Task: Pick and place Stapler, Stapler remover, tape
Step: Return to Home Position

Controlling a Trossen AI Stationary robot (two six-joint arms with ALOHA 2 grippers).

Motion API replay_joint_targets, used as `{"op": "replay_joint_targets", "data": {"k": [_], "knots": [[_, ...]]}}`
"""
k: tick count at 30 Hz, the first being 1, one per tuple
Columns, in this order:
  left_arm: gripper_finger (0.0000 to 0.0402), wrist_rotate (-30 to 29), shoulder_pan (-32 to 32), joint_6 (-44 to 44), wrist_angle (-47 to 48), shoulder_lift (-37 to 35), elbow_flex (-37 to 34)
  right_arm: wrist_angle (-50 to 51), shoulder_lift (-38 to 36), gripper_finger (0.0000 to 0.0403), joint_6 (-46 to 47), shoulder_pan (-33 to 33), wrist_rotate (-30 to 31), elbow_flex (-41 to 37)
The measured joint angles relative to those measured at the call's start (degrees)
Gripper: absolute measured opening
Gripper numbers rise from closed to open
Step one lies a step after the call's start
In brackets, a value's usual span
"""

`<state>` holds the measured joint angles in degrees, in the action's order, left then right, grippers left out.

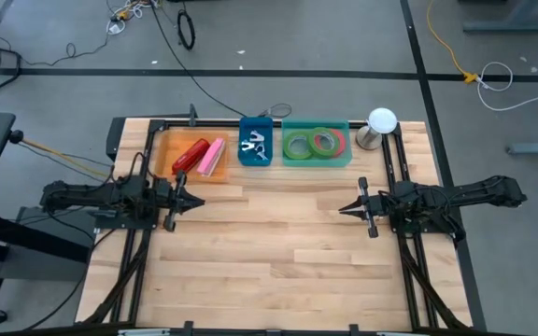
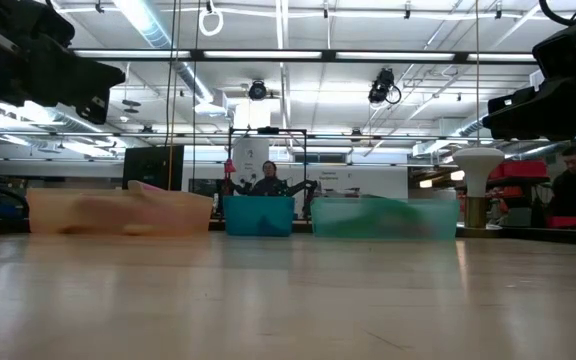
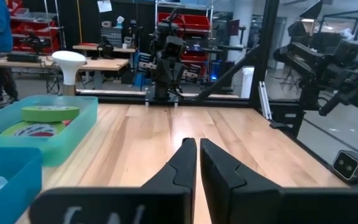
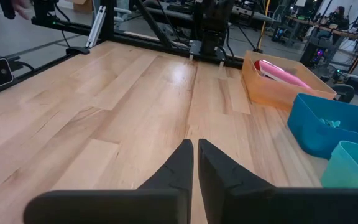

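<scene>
A red stapler (image 1: 191,155) and a pink stapler (image 1: 212,157) lie in the orange bin (image 1: 163,154) at the far left. Silver staple removers (image 1: 255,146) lie in the blue bin (image 1: 244,157). Two green tape rolls (image 1: 298,145) and a red-pink roll (image 1: 324,142) lie flat in the teal bin (image 1: 342,157); they also show in the left wrist view (image 3: 50,114). My left gripper (image 1: 197,202) is shut and empty, above the table at mid-left. My right gripper (image 1: 344,209) is shut and empty, at mid-right.
A white round-headed lamp (image 1: 379,122) stands at the far right corner, next to the teal bin. A black frame (image 1: 390,159) runs along the table's far edge and sides. Bare wooden table (image 1: 269,243) lies between and in front of the grippers. People show in the room beyond.
</scene>
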<state>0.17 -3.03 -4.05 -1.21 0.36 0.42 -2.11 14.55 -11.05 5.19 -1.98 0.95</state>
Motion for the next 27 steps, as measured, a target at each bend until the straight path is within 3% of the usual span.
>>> {"op": "replay_joint_targets", "data": {"k": [27], "knots": [[0.0030,0.1,0.0,0.2,-1.9,0.0,-0.1,0.0,0.0,0.0025,0.0,0.0,0.0,0.0]]}}
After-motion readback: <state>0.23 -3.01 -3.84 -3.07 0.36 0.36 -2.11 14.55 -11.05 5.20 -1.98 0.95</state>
